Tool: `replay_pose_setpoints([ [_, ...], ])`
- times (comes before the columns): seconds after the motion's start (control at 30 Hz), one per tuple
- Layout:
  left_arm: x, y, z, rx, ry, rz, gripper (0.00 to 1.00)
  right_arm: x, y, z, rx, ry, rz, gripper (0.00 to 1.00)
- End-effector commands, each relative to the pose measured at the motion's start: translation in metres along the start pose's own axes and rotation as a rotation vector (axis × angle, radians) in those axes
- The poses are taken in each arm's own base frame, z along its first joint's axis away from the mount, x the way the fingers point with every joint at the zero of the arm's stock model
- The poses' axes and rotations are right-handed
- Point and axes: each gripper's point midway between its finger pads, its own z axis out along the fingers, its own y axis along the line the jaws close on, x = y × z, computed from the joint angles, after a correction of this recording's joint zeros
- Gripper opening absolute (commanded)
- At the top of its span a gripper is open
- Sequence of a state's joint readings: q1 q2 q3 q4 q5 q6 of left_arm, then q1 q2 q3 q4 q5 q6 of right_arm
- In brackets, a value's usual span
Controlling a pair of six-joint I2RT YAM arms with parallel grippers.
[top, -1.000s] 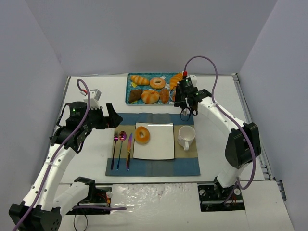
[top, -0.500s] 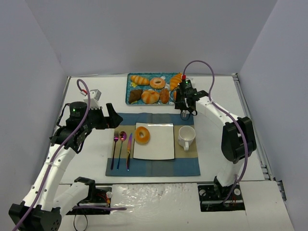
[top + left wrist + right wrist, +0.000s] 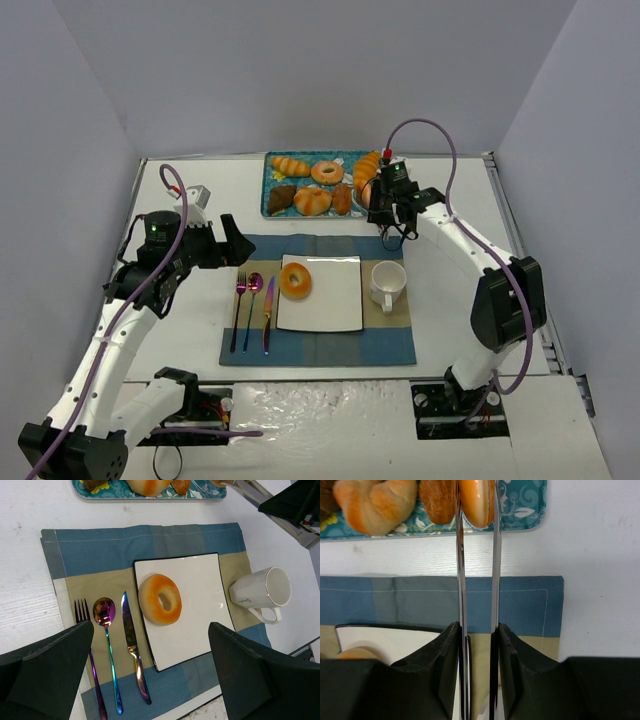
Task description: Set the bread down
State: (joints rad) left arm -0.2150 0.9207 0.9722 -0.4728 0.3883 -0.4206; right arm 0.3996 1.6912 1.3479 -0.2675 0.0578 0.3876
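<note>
My right gripper [image 3: 476,630] is shut on a pair of metal tongs [image 3: 494,580]. The tong blades pinch an orange bread [image 3: 476,500] at the right end of the blue patterned tray [image 3: 525,510]. From above, this gripper [image 3: 390,205] sits at the tray's near right corner, with the pinched bread [image 3: 367,172] just beyond it. A ring-shaped bread [image 3: 296,280] lies on the left side of the white square plate [image 3: 338,300]. My left gripper [image 3: 232,240] hovers open over the placemat's left edge, holding nothing; its wrist view looks down on the ring bread [image 3: 159,600].
Several other breads [image 3: 312,200] fill the tray [image 3: 272,160]. A blue and tan placemat [image 3: 320,345] carries the plate, a white mug [image 3: 386,283] on its right, and a fork [image 3: 240,300], spoon [image 3: 253,300] and knife [image 3: 267,310] on its left.
The right gripper has squeezed the tongs narrower around the orange bread at the tray's right end and shifted slightly. The left arm has not moved.
</note>
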Motion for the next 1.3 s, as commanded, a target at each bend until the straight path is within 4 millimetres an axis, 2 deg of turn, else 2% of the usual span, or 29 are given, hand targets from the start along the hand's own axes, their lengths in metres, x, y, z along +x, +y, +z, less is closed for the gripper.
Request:
replay_pose_setpoints([
  [0.0,-0.019,-0.01,-0.002,0.038,-0.067,0.037,0.97,-0.033,0.022,-0.059,-0.15,-0.118,0.004,0.16],
  [0.2,-0.019,-0.011,-0.002,0.041,-0.067,0.037,0.97,-0.004,0.046,-0.087,-0.268,-0.076,-0.031,0.16],
  [0.37,-0.019,-0.011,-0.003,0.042,-0.069,0.037,0.97,0.035,0.074,-0.106,-0.338,-0.025,-0.081,0.16],
  [0.5,-0.019,-0.011,-0.002,0.042,-0.068,0.037,0.97,0.064,0.086,-0.112,-0.347,0.013,-0.117,0.16],
  [0.7,-0.019,-0.012,-0.003,0.044,-0.068,0.037,0.97,0.1,0.078,-0.113,-0.322,0.066,-0.135,0.16],
  [0.93,-0.02,-0.012,-0.003,0.044,-0.07,0.037,0.97,0.131,0.071,-0.116,-0.315,0.122,-0.162,0.16],
  [1.27,-0.018,-0.011,-0.002,0.04,-0.065,0.036,0.97,0.155,0.067,-0.124,-0.311,0.164,-0.194,0.16],
])
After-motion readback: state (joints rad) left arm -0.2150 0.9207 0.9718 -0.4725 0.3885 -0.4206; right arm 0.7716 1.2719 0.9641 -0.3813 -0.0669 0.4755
